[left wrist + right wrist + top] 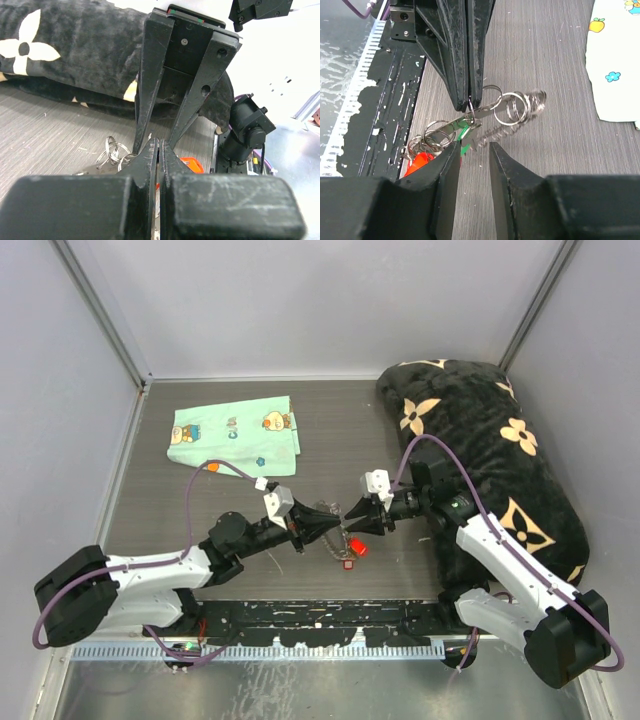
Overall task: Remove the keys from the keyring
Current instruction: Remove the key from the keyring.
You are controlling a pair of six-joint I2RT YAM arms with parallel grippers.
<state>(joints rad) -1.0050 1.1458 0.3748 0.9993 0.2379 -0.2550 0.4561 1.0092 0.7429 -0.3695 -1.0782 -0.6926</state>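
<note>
From above, the left tool (333,526) and right tool (349,513) meet tip to tip over the bench (330,430), with the keys (352,548) lying just below the tips.

In the left wrist view, the left tool (159,150) has its jaws pressed together, and the keyring (111,150) loops sit just beside them.

In the right wrist view, the left tool (469,97) pinches a thin wire of the keyring (507,107). The right tool (472,150) stands partly open and grips nothing, with a green key head (465,141) at its mouth.

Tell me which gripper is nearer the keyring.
Left. The left gripper is shut on the keyring, pinching it at the tips; the right gripper sits just short of it, fingers apart.
</note>
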